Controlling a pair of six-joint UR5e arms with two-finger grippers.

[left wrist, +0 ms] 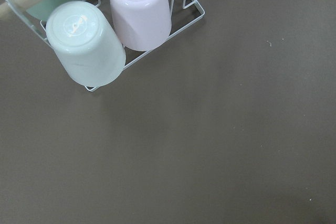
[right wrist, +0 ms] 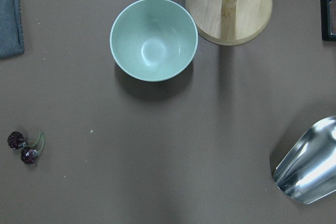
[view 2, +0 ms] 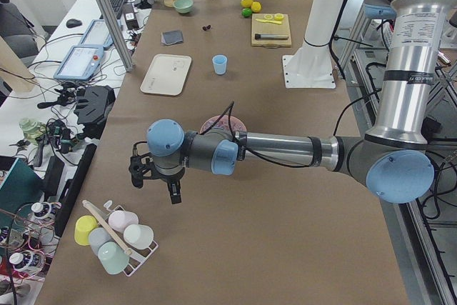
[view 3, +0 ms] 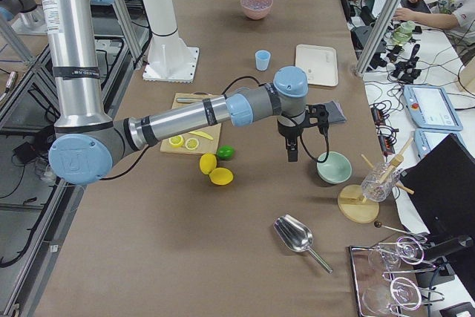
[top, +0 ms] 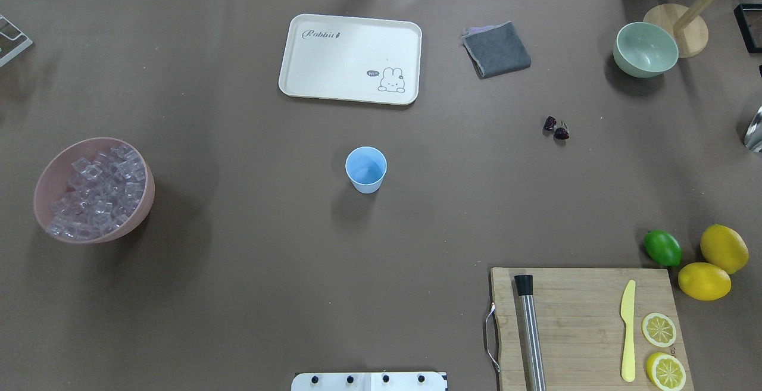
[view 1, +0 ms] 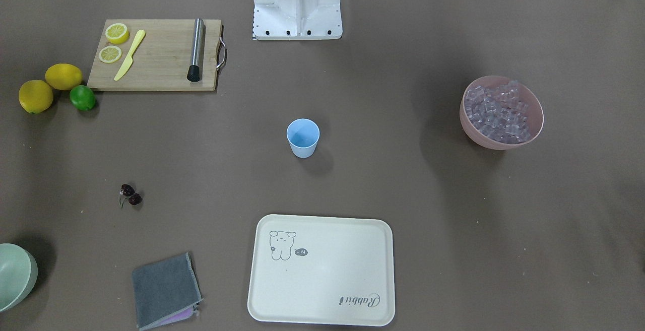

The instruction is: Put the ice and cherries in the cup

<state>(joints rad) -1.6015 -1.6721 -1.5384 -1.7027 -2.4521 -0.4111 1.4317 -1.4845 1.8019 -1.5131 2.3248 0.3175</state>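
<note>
The light blue cup [top: 365,169] stands upright and empty mid-table, also in the front view [view 1: 303,138]. The ice [top: 95,191] fills a pink bowl [top: 44,177] on my left side. The cherries [top: 556,128] lie on the table to the cup's far right, and they show at the lower left of the right wrist view [right wrist: 23,148]. My left gripper [view 2: 157,185] hangs above the table beyond the pink bowl, near a cup rack. My right gripper [view 3: 293,152] hovers near the pale green bowl. Both are open.
A cream tray [top: 309,40], grey cloth [top: 497,49] and pale green bowl [top: 646,49] lie on the far side. A cutting board [top: 583,302] carries a metal rod, yellow knife and lemon slices, with lemons and a lime [top: 662,247] beside it. A metal scoop [right wrist: 307,163] and a cup rack [left wrist: 105,35] sit at the table's ends.
</note>
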